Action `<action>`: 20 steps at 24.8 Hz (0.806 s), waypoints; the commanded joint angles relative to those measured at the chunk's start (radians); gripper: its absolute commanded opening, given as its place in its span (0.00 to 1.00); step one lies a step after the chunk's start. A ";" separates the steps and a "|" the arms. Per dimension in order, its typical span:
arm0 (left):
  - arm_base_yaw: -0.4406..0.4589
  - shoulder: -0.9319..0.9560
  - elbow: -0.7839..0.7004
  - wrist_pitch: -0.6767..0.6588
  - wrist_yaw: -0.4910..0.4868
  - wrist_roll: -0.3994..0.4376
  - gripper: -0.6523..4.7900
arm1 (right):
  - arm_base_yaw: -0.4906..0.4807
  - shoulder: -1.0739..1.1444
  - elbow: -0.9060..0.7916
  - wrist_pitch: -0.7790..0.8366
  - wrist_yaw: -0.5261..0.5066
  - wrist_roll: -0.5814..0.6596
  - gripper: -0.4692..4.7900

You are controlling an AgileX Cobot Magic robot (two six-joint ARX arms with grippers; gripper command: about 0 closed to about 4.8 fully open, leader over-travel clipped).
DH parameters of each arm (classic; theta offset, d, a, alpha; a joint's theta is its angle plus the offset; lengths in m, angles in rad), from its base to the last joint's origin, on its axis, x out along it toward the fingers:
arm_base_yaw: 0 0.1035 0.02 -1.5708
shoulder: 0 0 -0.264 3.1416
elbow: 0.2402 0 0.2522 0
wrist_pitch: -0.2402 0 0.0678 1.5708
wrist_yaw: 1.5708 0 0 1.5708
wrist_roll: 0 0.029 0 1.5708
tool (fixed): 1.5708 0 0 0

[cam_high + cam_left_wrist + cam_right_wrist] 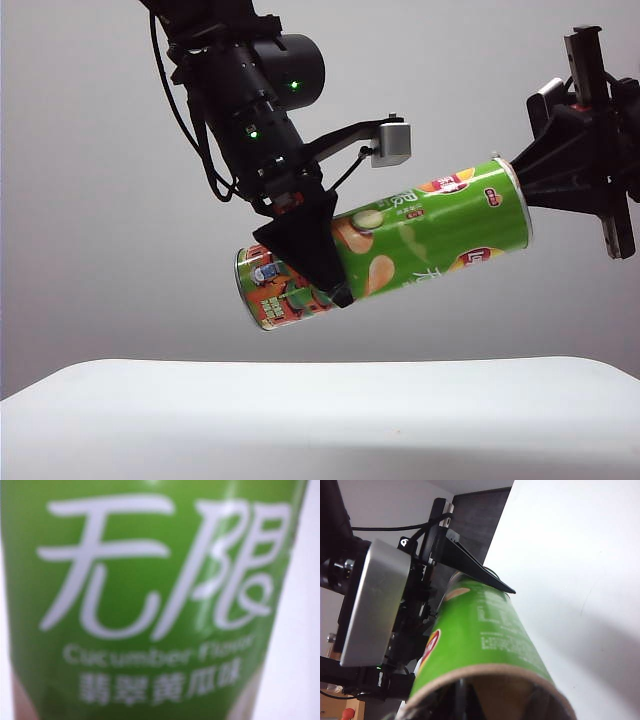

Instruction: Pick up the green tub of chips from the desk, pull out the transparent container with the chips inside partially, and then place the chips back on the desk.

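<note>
Tub: you have the green tub of chips point(420, 245) held in the air well above the bench point(320, 420), tilted, its cartoon-printed end low toward the left arm and its open end raised toward the right arm.
Open end: in the right wrist view the cardboard rim of the tub faces the camera; the inside is dark, and you cannot make out the transparent container or the chips there.
Left gripper: the left gripper point(312, 262) straddles the tub near its lower end, one black finger lying across the printed wall. The left wrist view is filled by green label, so you cannot tell from it how firmly the fingers bear; the jaws stand at about the tub's width, and it looks like the supporting hold.
Right gripper: the right gripper point(520, 185) sits right at the mouth of the tub with its jaws pressed together. Whether it pinches the lip of the inner tray is hidden, so treat that as unconfirmed.
Step in hand: judged from this, you are about to draw the tray out.
How to do it well: keep the left hold steady, pull straight along the tub's axis, slowly, and stop with the tray only partway out.
Risk: a loose left hold lets the whole tub slide along instead.
Bench: bare below, ready for setting down.
</note>
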 commanded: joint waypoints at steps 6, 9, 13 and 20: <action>0.002 -0.007 0.006 -0.011 -0.064 0.004 0.60 | -0.002 -0.004 0.002 0.007 -0.016 -0.008 0.08; 0.002 -0.007 0.006 -0.010 -0.064 0.003 0.60 | -0.002 -0.004 0.002 0.003 -0.016 -0.019 0.08; 0.003 -0.007 0.006 -0.010 -0.064 -0.002 0.59 | -0.002 -0.004 0.002 -0.040 -0.011 -0.061 0.08; 0.003 -0.008 0.006 -0.011 -0.098 -0.022 0.59 | -0.015 -0.004 0.002 -0.063 0.015 -0.082 0.08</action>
